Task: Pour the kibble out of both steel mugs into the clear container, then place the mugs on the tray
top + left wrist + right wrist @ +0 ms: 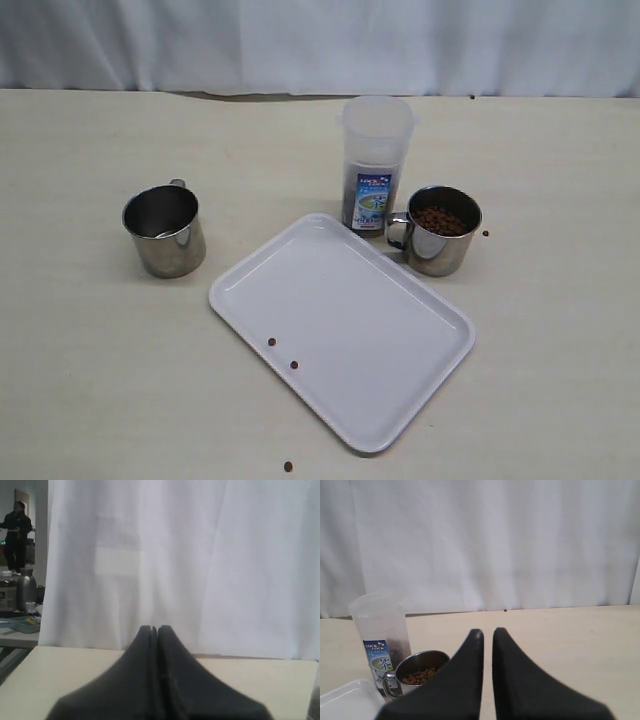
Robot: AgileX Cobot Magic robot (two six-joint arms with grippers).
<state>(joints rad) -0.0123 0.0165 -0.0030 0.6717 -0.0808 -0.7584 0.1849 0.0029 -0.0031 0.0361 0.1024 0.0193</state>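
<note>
The left hand [155, 630] has its dark tapered fingers pressed together on nothing. The right hand [488, 631] shows a thin slit between its fingers, also empty. Neither is near a mug.

Nearest on the pale matte counter [80, 380] lies a stray pellet [288, 466]. Behind it is the tray [400, 400], smooth glossy white plastic with rounded corners and a low rim, with two loose pellets [271, 341] on it. A mug set down on one could rock.

Beyond the tray, well apart from each other, stand the empty-looking mug [165, 235] and the full mug [437, 250], both polished steel cylinders. The full mug holds the kibble [441, 220], round, dry and reddish-brown. Its small loop handle points toward the clear container [377, 140] just beside it, so a reach for it risks nudging that tall, light, translucent cylinder over. Slick steel may slip in a pinch. The container's mouth is narrow, so a fast tilt would likely send rolling pellets over the rim. Dark fill shows low inside it.

Farthest hangs a white curtain [320, 40].
</note>
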